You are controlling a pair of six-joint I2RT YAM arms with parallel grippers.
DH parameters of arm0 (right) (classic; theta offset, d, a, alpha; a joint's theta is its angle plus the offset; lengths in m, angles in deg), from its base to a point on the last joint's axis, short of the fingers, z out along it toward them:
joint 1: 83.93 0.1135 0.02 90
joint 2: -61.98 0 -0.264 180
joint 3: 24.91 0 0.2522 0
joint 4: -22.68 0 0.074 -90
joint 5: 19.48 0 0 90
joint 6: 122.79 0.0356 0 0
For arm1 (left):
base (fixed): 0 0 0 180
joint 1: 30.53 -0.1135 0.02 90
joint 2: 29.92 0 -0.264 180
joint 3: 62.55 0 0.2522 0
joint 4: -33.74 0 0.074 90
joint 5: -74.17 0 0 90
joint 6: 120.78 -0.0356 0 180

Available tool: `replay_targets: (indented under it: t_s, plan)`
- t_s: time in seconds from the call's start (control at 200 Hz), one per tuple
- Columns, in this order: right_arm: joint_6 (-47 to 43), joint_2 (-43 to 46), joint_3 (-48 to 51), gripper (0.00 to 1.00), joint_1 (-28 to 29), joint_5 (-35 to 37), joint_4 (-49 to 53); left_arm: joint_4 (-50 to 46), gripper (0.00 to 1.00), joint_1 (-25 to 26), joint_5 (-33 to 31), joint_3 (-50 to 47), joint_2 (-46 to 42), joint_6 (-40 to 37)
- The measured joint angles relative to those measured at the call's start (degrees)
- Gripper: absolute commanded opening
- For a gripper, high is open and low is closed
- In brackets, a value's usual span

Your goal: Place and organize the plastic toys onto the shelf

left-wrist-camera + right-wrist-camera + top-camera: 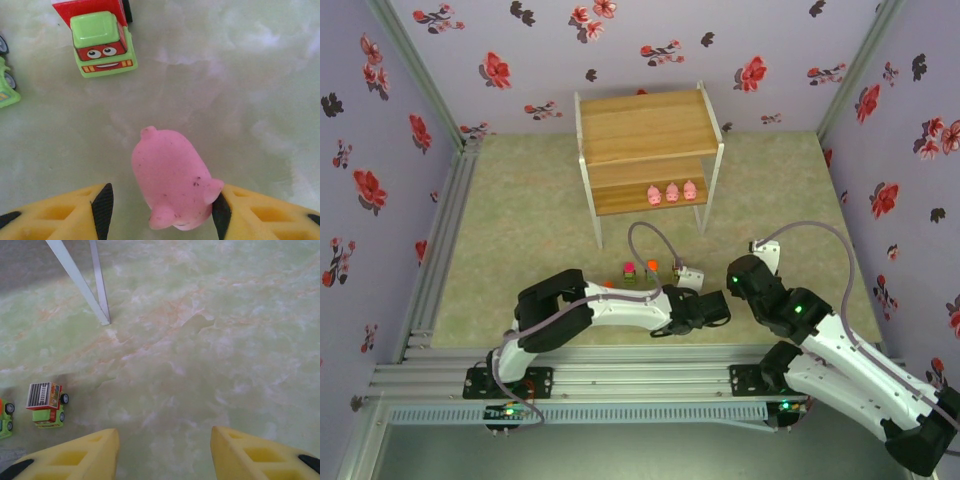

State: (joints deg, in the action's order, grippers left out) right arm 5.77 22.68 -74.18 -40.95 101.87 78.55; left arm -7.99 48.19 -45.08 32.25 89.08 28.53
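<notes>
A pale-pink pig toy [172, 180] lies on the table between the fingers of my left gripper [162, 210]. The right pad [221, 216] touches the pig's ear, and a gap shows at the left pad [102, 207], so the jaws stand open around it. In the top view this gripper [712, 308] sits low at the table's near middle. Three pink pigs [671, 192] stand in a row on the lower board of the shelf [645, 125]. Blocky yellow-green toy trucks [640, 269] stand just ahead of it. My right gripper [165, 455] is open over bare table, holding nothing.
A red-backed green truck [102, 42] faces my left gripper, with another [6, 80] at the left edge. From the right wrist, a truck [47, 405] sits to the left and the shelf's white leg [80, 282] stands ahead. The two wrists are close together [735, 285].
</notes>
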Motion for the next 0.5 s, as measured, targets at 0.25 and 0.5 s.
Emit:
replay_targets:
  t_s: [0.25, 0.5]
  plan:
    - [-0.02, -0.02, 0.00, 0.52, -0.26, -0.11, 0.00, -1.79, 0.57, 0.00, -0.04, 1.09, 1.16, 0.37]
    - [-0.04, -0.13, 0.00, 0.52, -0.26, -0.11, -0.07, -2.10, 0.56, 0.00, -0.26, 0.39, 0.92, 0.83]
